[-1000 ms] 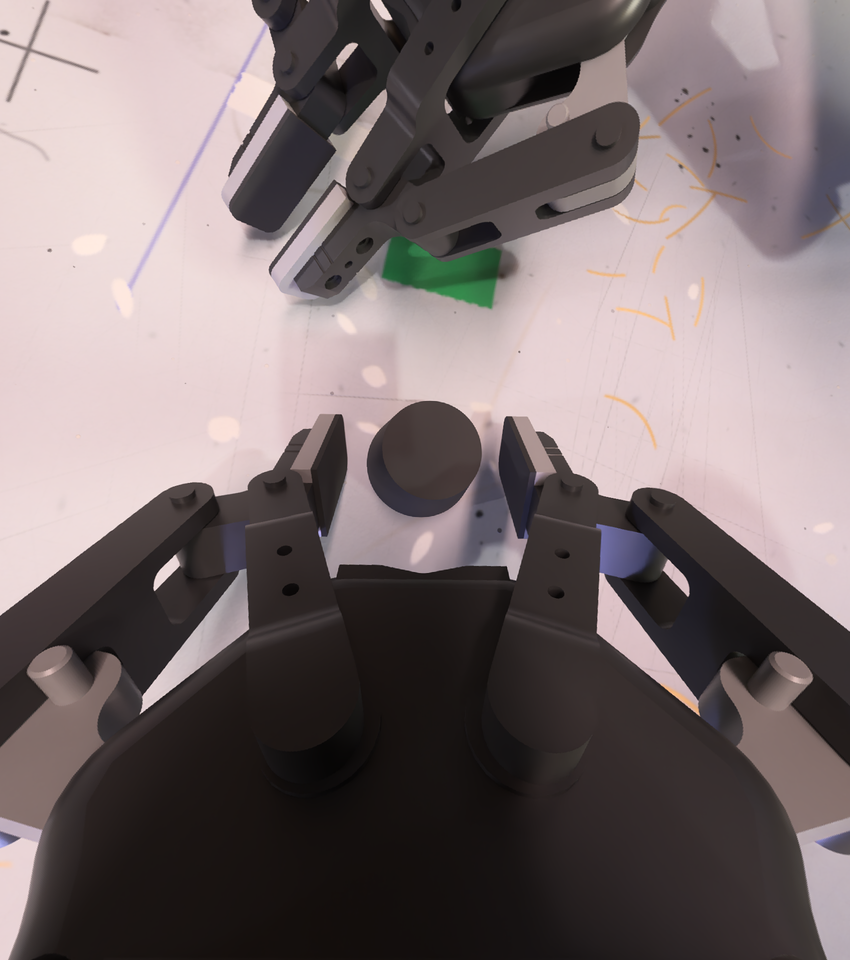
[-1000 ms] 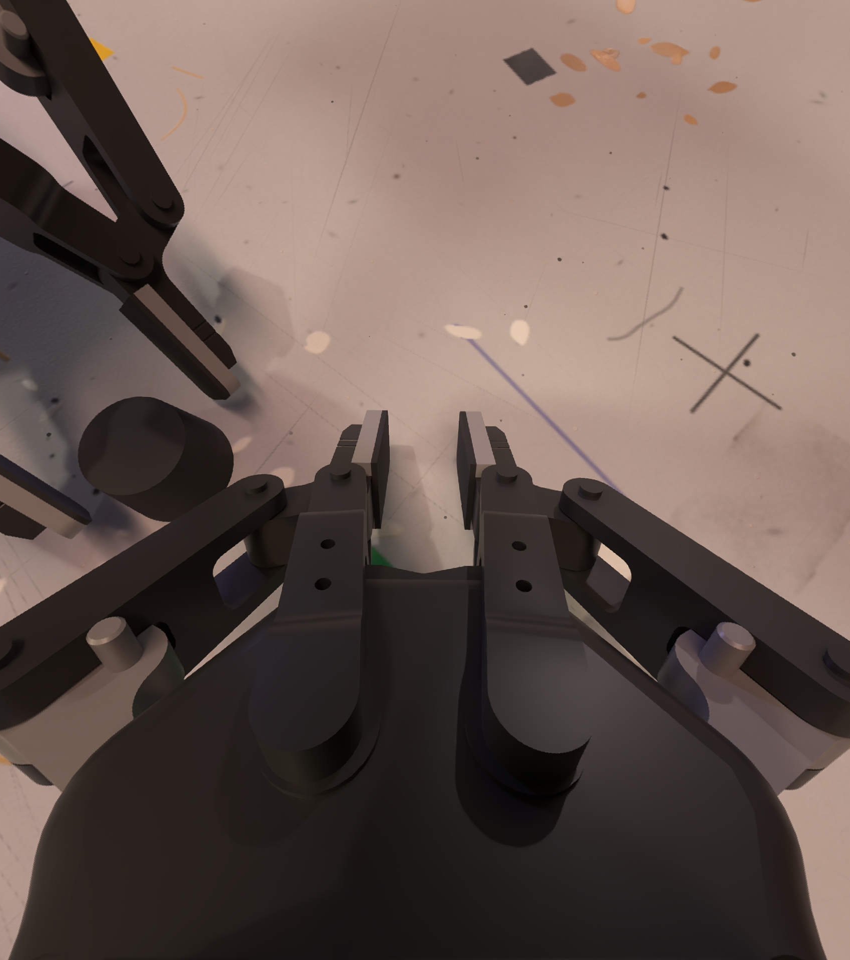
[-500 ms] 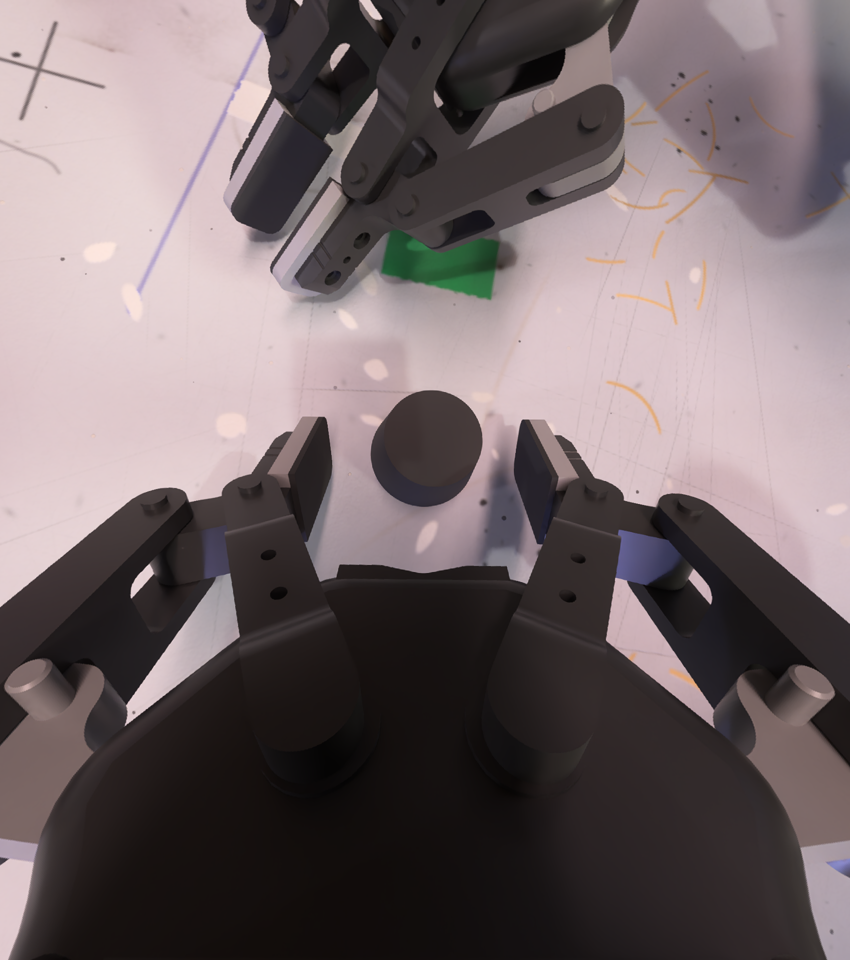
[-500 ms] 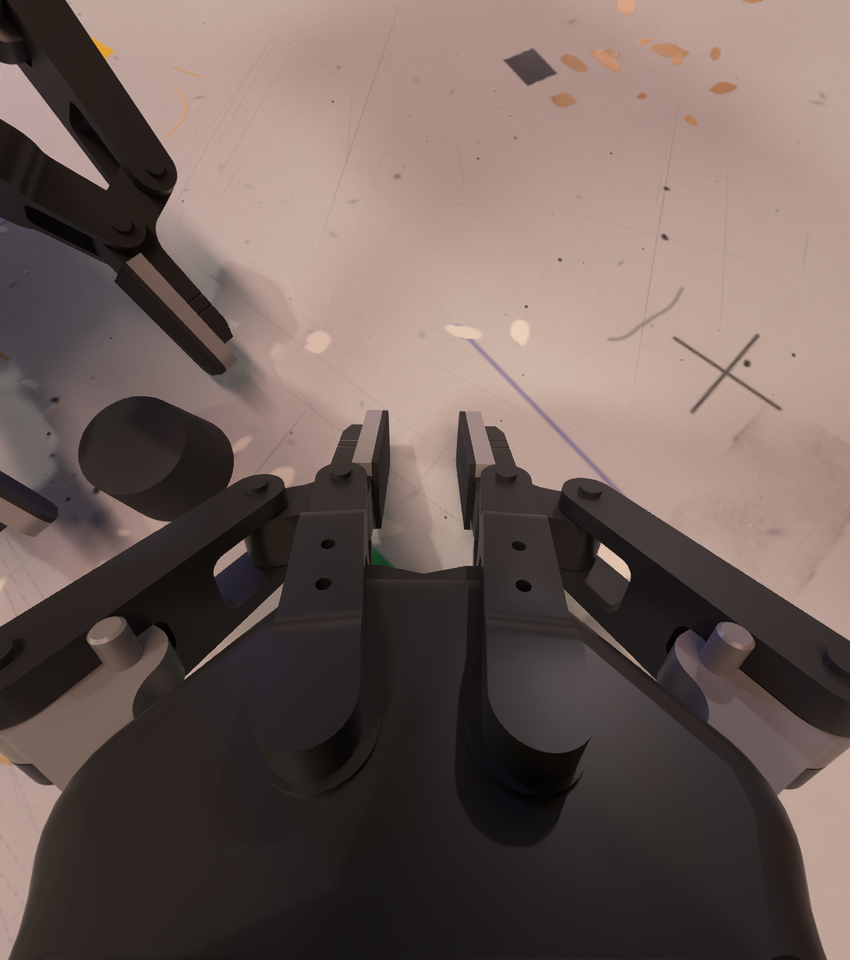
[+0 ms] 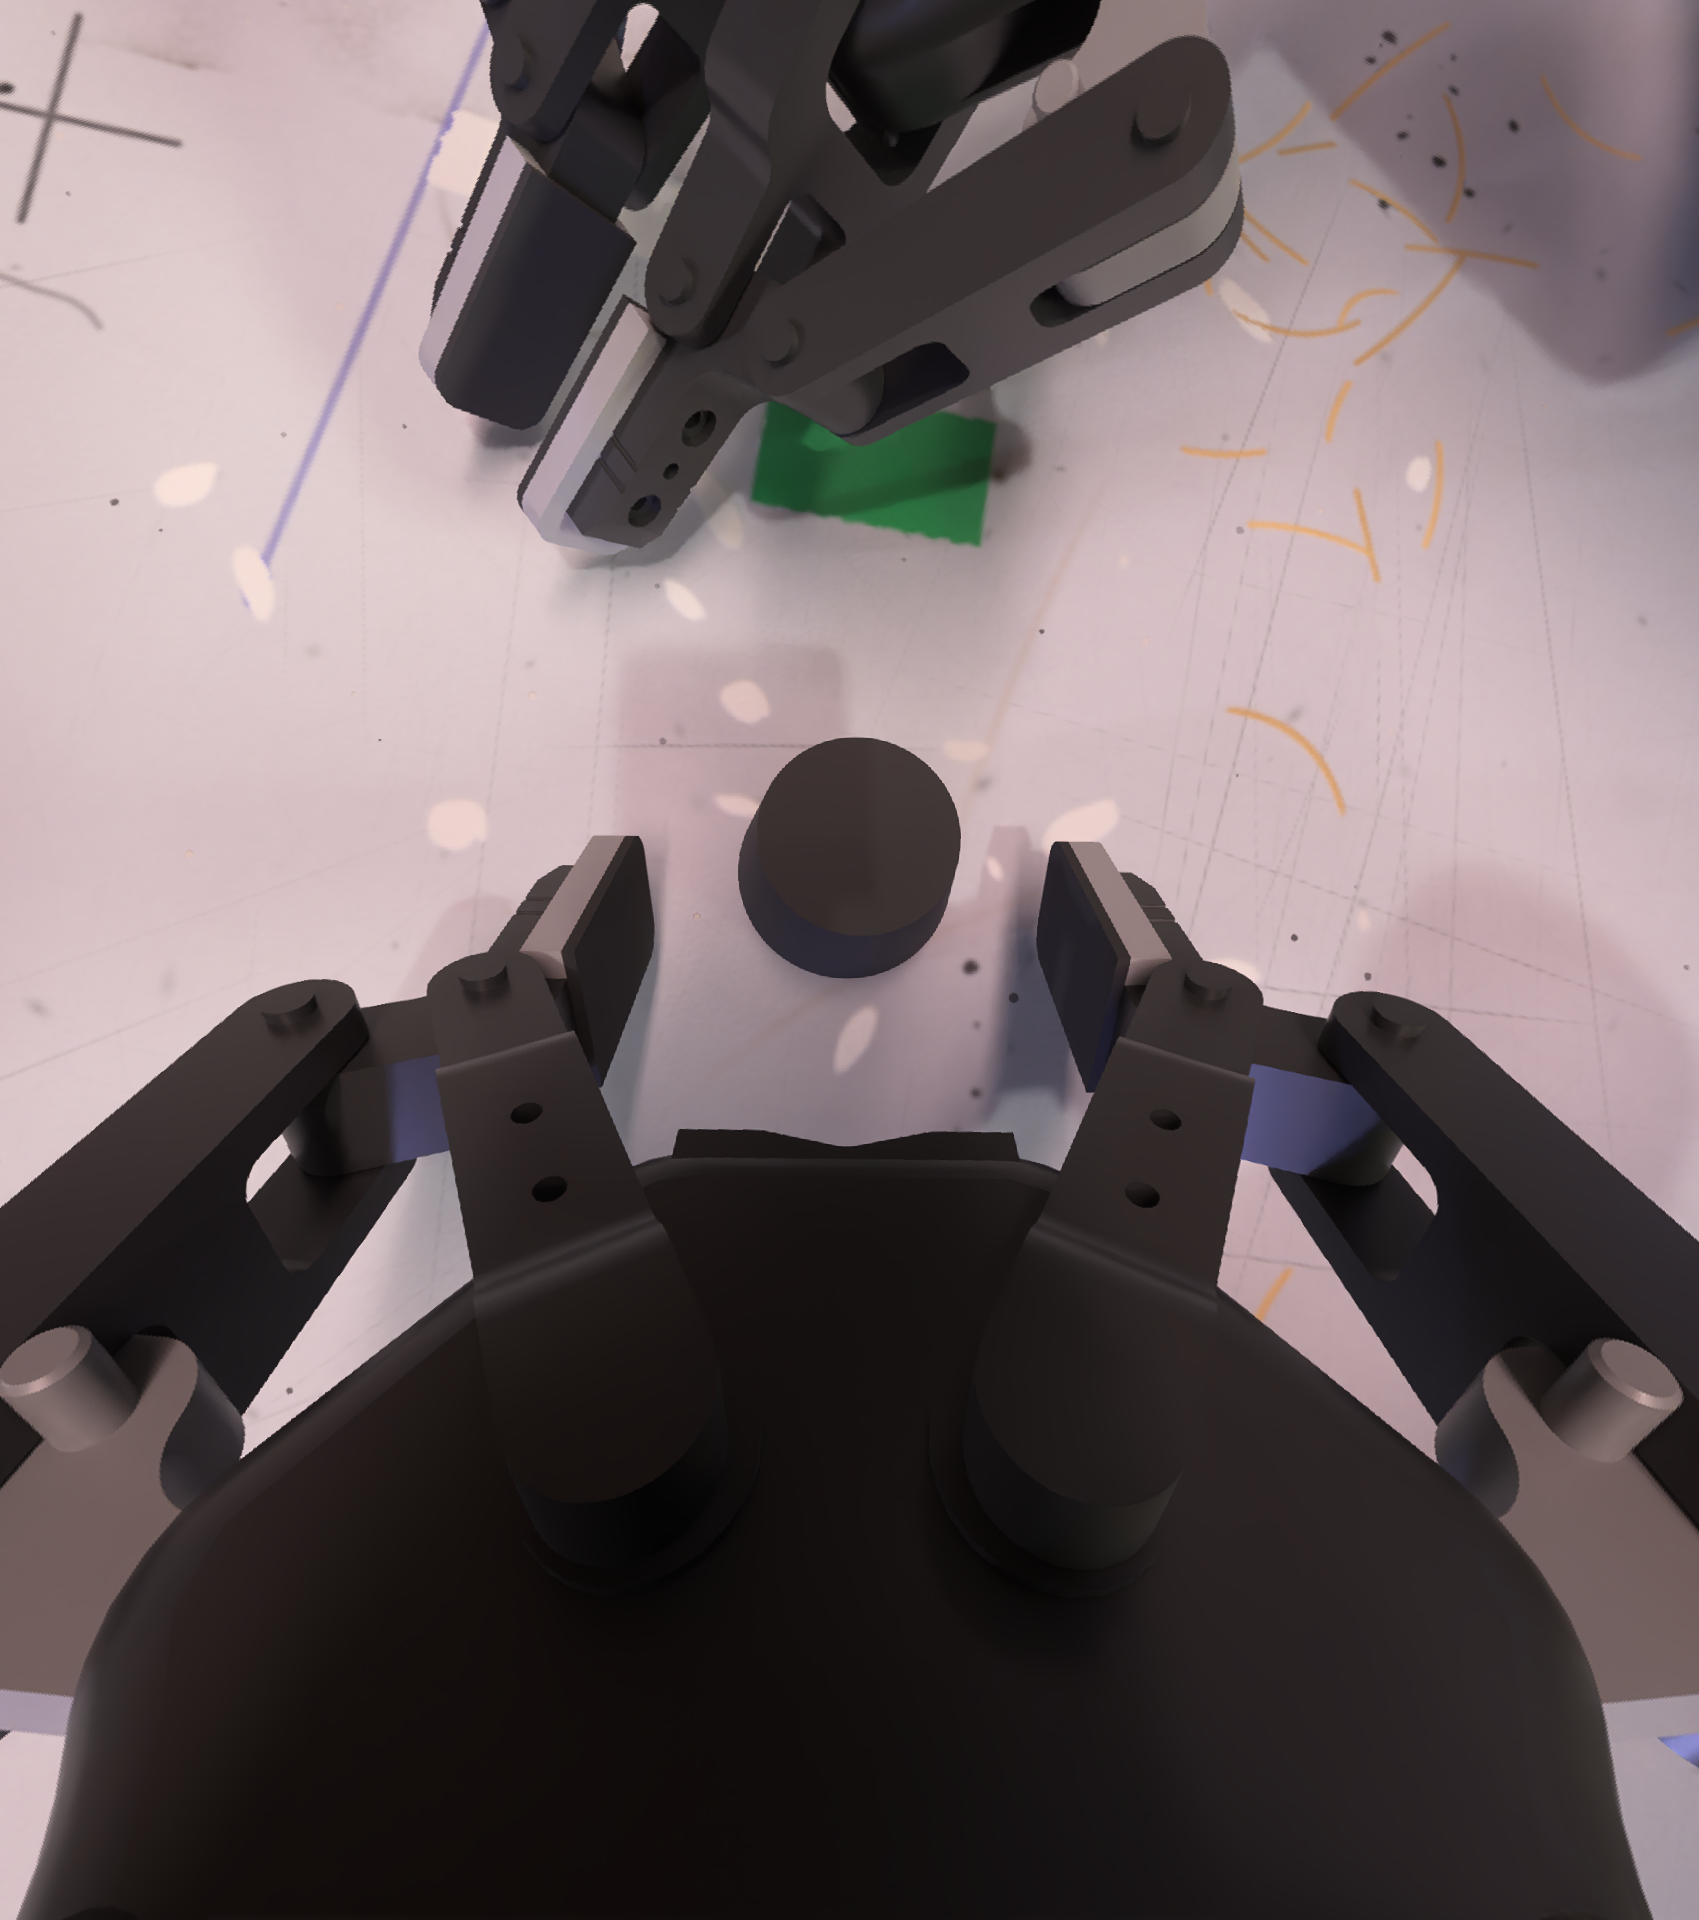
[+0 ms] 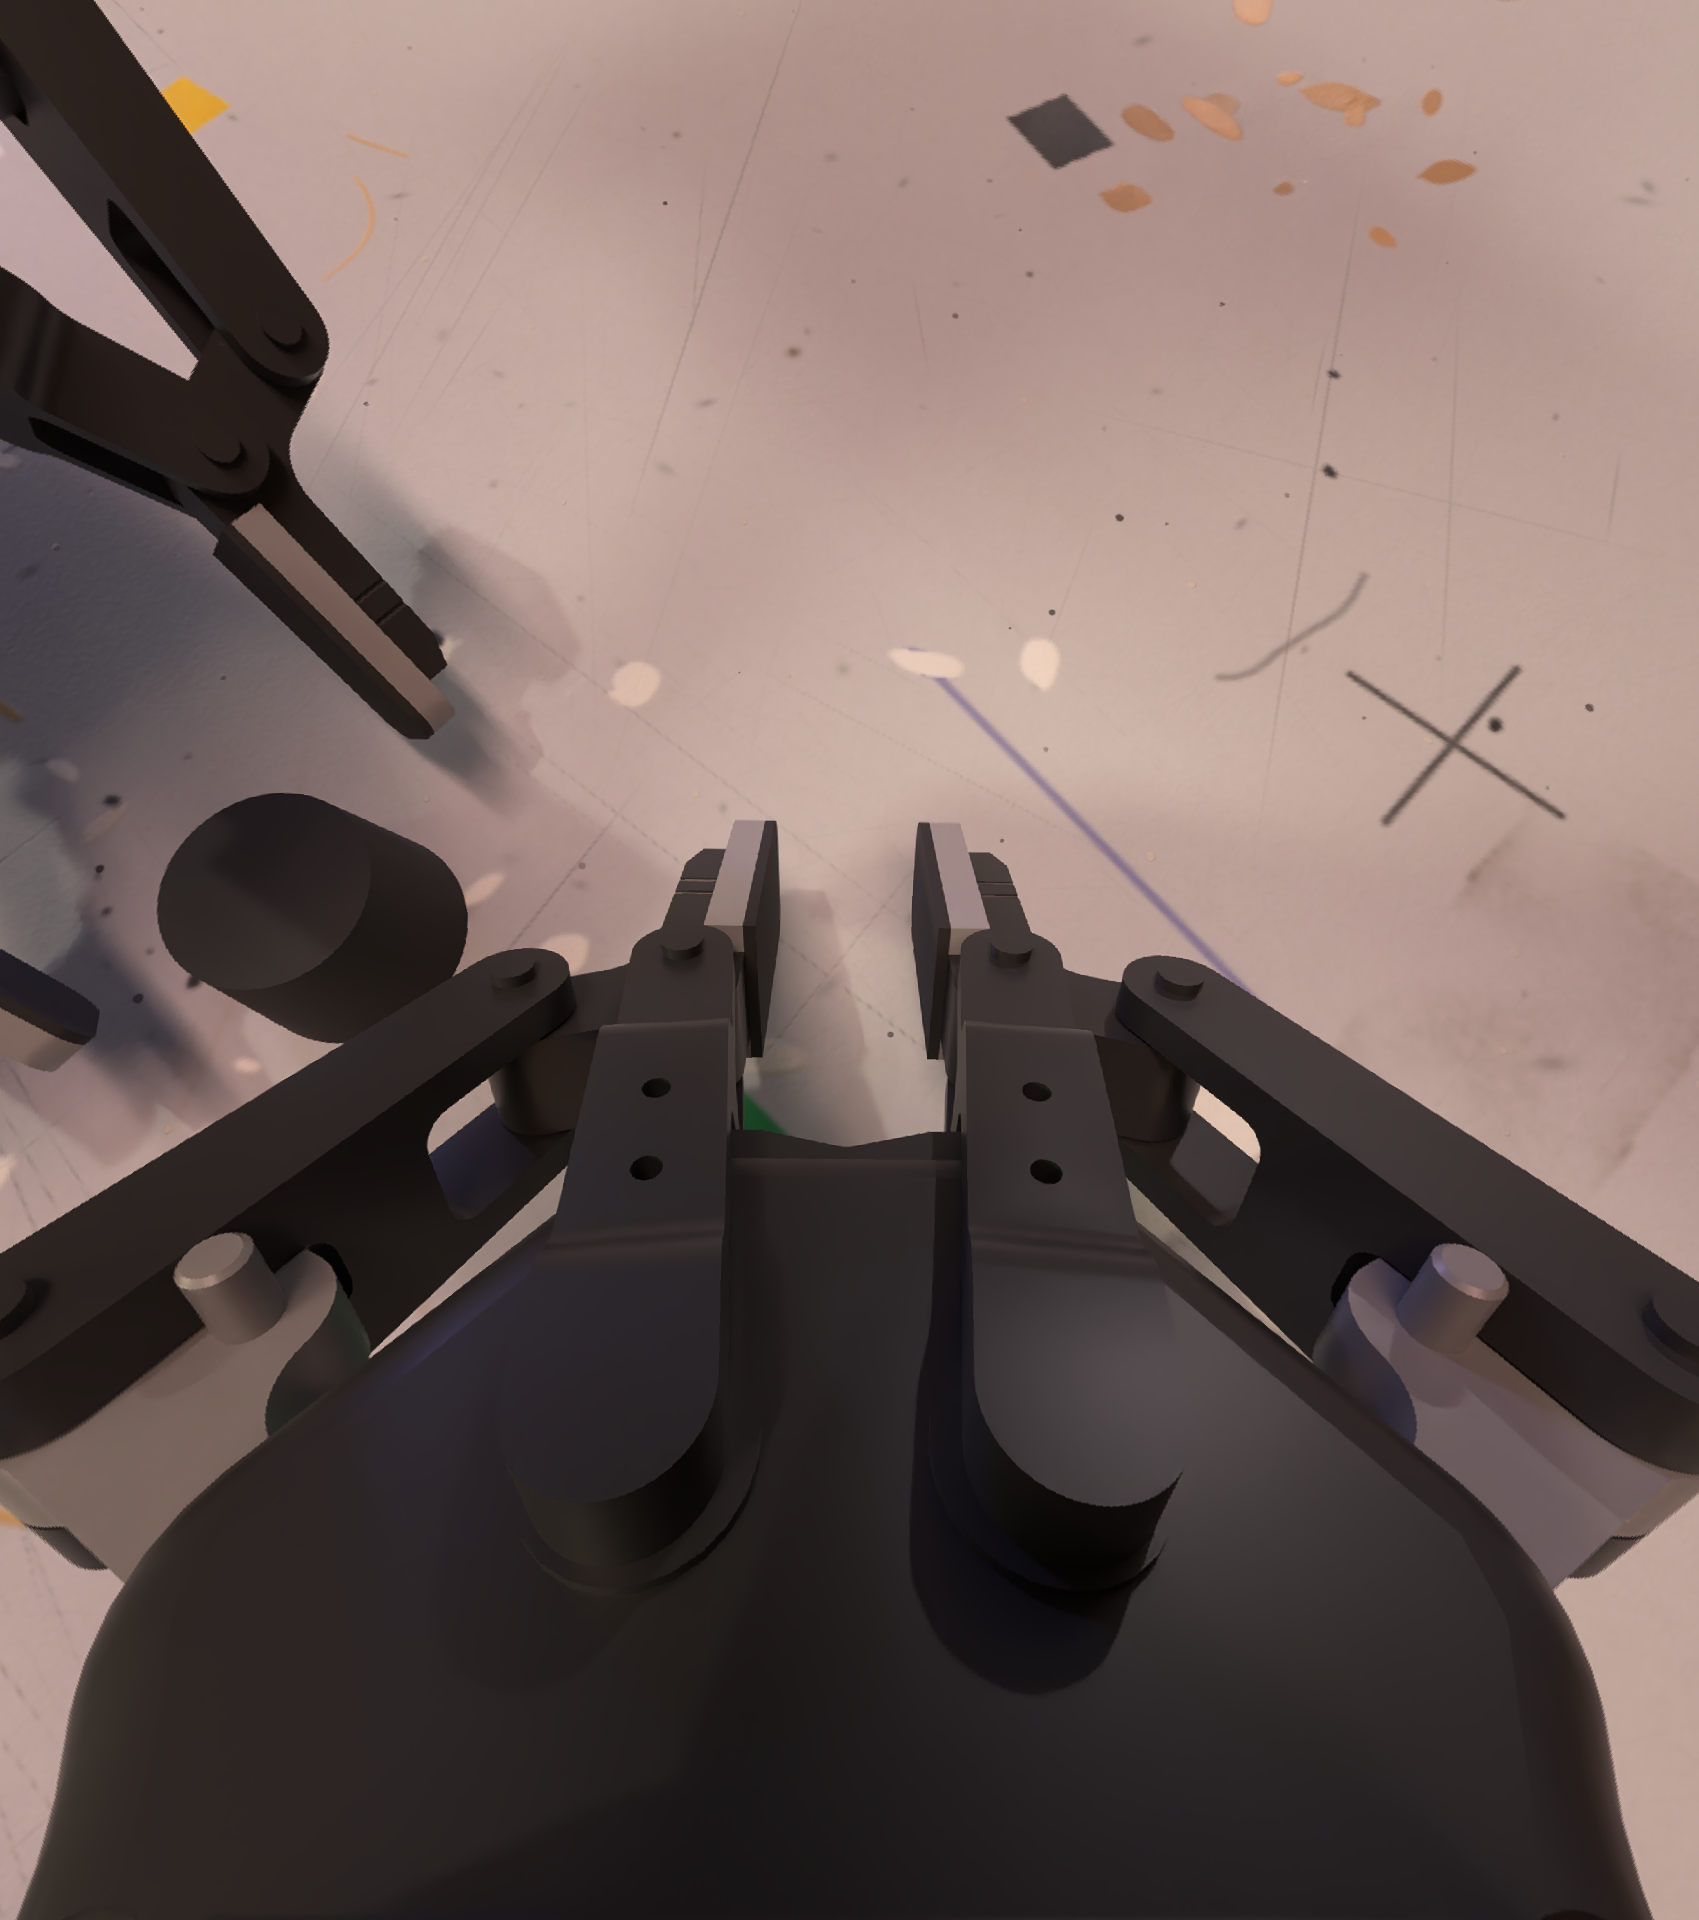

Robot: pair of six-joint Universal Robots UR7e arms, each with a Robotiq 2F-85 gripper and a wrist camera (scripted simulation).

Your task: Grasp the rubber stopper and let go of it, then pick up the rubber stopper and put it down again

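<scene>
The rubber stopper (image 5: 850, 852) is a short dark cylinder standing on the pale table. My left gripper (image 5: 845, 935) is open, with its pads wide apart on either side of the stopper and clear of it. The right wrist view shows the stopper (image 6: 305, 914) at the left, between the left gripper's fingers (image 6: 346, 634). My right gripper (image 6: 845, 914) holds its pads a narrow gap apart with nothing between them. It hangs over the table beyond the stopper (image 5: 554, 457).
A piece of green tape (image 5: 876, 478) lies on the table, partly hidden behind the right gripper; a sliver of it (image 6: 757, 1117) shows under that gripper's fingers. A dark cross mark (image 6: 1453, 743), a blue line (image 6: 1084, 831) and orange scuffs (image 5: 1344, 312) mark the tabletop.
My left gripper's pads have spread wider apart and drawn back a little from the stopper, which stays in place. The right gripper has not moved.
</scene>
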